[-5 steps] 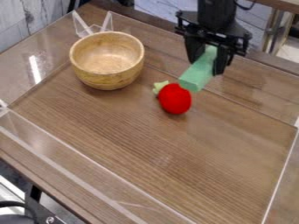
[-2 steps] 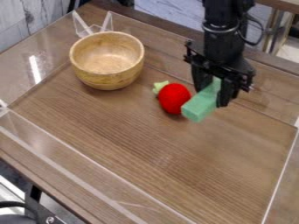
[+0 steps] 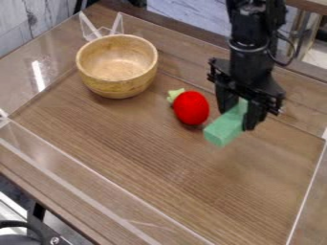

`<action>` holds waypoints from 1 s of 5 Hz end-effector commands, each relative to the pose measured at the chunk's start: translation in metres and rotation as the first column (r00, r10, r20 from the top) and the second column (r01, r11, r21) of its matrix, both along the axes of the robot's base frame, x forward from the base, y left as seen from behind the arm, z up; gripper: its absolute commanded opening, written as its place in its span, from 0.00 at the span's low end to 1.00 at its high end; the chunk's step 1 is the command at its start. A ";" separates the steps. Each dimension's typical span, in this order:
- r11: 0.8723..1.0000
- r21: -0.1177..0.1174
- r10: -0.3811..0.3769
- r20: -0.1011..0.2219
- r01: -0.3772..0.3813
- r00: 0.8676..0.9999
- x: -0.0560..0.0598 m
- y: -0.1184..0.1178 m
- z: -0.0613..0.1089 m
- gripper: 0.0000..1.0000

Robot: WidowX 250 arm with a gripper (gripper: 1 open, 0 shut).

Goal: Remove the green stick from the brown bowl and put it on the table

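Camera view: green stick [image 3: 228, 127] being set down on the table [image 3: 141, 172].
The gripper [image 3: 243, 110] is pointing down, jaws closed on the stick's upper end; the stick is hanging tilted beside the red strawberry toy [image 3: 192, 107], well apart from the empty brown bowl [image 3: 117, 65]. Seat it flat before releasing, clear of the toy. Clear plastic walls are edging the wood-grain surface.

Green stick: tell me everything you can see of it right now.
The green stick is a small mint-green, matte, bar-shaped block. It is out of the brown bowl, clamped at its upper end by the shut gripper, and hangs tilted, its lower end pointing down-left toward the table. It sits just right of the red toy, close but apparently not touching. Whether its lower end already rests on the wood cannot be told.
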State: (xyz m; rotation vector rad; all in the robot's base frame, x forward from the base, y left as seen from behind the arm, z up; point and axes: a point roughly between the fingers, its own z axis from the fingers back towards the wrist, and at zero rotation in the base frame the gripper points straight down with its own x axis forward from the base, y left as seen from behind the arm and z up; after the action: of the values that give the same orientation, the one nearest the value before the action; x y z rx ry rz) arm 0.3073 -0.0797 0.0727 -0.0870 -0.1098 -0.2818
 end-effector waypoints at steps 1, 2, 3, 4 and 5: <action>1.000 -0.013 0.018 0.033 -0.017 0.999 0.000 -0.006 0.016 0.00; 1.000 -0.016 -0.007 0.026 0.007 1.000 0.000 -0.012 0.012 0.00; 0.999 -0.020 -0.029 0.018 0.029 0.999 0.001 -0.018 0.009 0.00; 1.000 -0.021 -0.012 0.013 0.013 1.000 0.007 -0.027 0.007 1.00; 0.998 -0.018 0.064 0.018 -0.063 0.998 0.016 -0.027 0.021 1.00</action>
State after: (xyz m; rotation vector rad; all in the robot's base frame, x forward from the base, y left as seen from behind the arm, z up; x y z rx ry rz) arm 0.3159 -0.1041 0.0776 -0.0909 -0.0792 -0.2138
